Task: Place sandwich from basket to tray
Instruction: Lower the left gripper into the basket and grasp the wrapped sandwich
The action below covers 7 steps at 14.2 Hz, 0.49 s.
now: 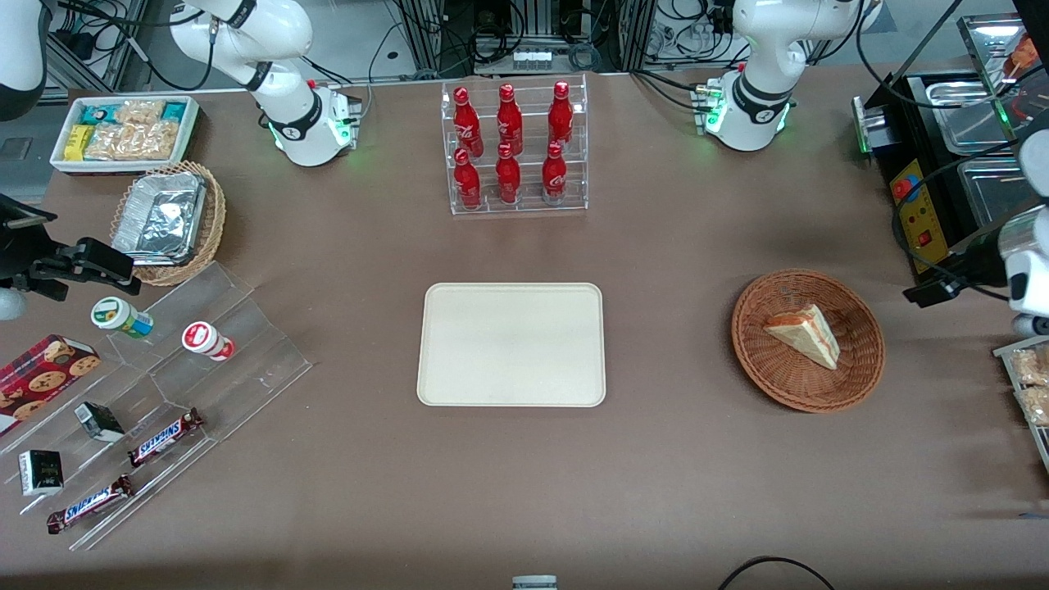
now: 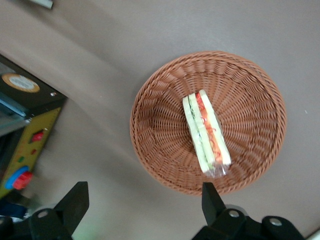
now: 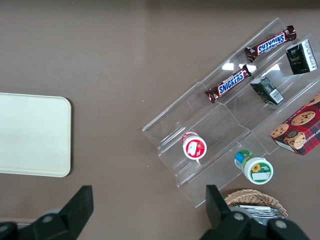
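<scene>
The sandwich [image 1: 807, 334], a white triangular wedge in clear wrap, lies in the round reddish-brown wicker basket [image 1: 762, 360] on the brown table. The left wrist view shows the sandwich [image 2: 206, 134] edge-on, with red, orange and green filling, inside the basket [image 2: 250, 95]. My left gripper [image 1: 930, 291] hangs above the table beside the basket, toward the working arm's end. The gripper [image 2: 145, 205] is open with nothing between its fingers, and one fingertip [image 2: 211, 197] stands over the basket's rim. The cream tray [image 1: 512, 344] lies flat mid-table with nothing on it.
A clear rack of red bottles [image 1: 515, 147] stands farther from the front camera than the tray. A black appliance [image 1: 926, 188] sits at the working arm's end. A stepped acrylic shelf with snacks [image 1: 164, 393], a tan basket of foil trays [image 1: 168, 221] and a white bin [image 1: 123, 131] are at the parked arm's end.
</scene>
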Tool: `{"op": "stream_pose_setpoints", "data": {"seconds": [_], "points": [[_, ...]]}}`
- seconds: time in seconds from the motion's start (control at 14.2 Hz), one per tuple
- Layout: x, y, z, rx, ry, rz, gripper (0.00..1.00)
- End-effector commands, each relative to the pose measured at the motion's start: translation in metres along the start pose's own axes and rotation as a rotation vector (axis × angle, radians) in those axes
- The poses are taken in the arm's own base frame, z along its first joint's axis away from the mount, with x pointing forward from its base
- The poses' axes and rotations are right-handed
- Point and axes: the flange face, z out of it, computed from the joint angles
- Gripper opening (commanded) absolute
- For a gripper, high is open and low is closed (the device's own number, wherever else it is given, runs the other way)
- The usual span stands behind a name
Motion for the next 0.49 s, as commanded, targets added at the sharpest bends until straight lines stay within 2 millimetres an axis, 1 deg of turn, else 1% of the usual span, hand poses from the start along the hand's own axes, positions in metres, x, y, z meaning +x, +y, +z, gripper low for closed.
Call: {"op": "stream_pose_setpoints", "data": {"seconds": [0.0, 0.07, 0.14, 0.28, 0.42], "points": [[-0.003, 0.017, 0.042, 0.006, -0.004, -0.197, 1.0], [-0.004, 0.023, 0.049, -0.009, 0.013, -0.24, 1.0], [-0.004, 0.022, 0.059, -0.021, 0.014, -0.252, 1.0], [-0.005, 0.029, 0.081, -0.094, 0.017, -0.285, 1.0], [-0.003, 0.032, 0.102, -0.125, 0.026, -0.306, 1.0]]}}
